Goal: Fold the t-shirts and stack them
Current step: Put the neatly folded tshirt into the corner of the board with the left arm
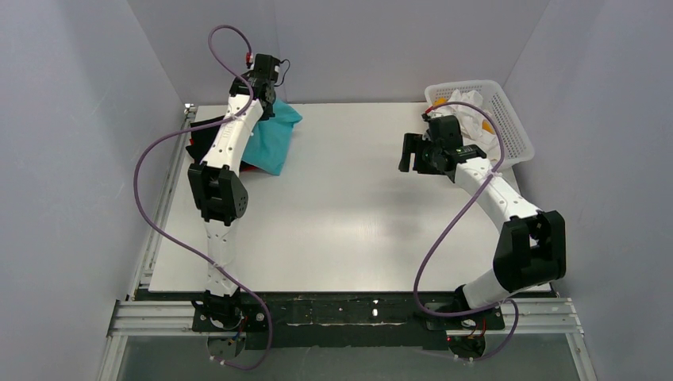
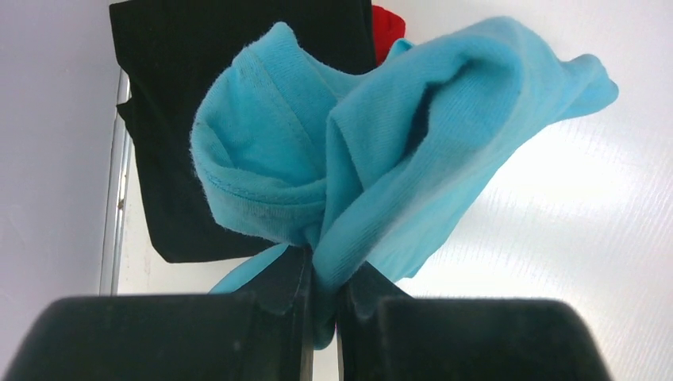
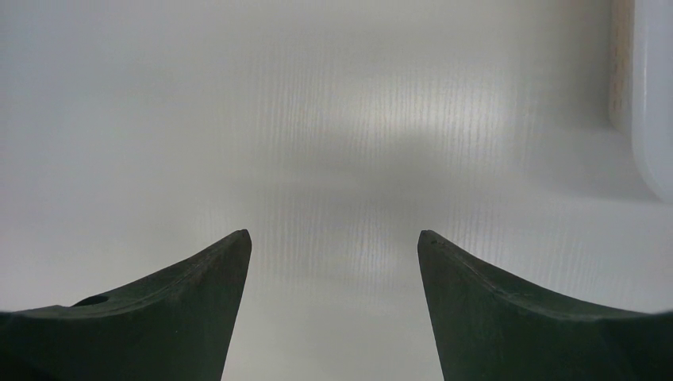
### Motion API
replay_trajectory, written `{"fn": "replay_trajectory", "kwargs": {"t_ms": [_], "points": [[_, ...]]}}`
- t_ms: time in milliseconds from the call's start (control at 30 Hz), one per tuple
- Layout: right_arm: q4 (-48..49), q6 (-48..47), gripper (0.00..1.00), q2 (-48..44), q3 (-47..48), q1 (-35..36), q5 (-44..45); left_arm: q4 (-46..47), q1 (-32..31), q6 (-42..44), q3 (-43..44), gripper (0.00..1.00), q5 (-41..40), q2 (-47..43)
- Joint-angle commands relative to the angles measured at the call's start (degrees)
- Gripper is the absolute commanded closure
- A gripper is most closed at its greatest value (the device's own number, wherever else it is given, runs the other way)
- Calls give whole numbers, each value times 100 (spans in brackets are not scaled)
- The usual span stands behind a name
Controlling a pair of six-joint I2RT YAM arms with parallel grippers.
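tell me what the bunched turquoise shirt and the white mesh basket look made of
Bunched turquoise shirt: soft knit fabric, likely cotton; matte, with fine ribbing and a stitched hem.
White mesh basket: probably rigid plastic; smooth, moulded lattice walls.

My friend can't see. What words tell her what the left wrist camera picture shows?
The left gripper pinches a bunched turquoise t-shirt between its two black fingers. Behind it a black t-shirt lies flat on the white table, a bit of red cloth peeking out beside its far corner.
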Motion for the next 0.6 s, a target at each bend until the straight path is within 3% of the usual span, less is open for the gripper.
{"fn": "replay_trajectory", "kwargs": {"t_ms": [0, 167, 300, 567], "points": [[470, 106, 14, -420, -169, -21, 231, 88, 83, -15, 182, 100, -400, -512], [863, 160, 14, -847, -538, -21, 494, 353, 238, -353, 278, 100, -301, -483], [1183, 155, 13, -1075, -751, -29, 727, 433, 382, -728, 483, 100, 285, -512], [1263, 175, 13, -1212, -870, -30, 1023, 747, 411, -685, 557, 100, 422, -673]]}}
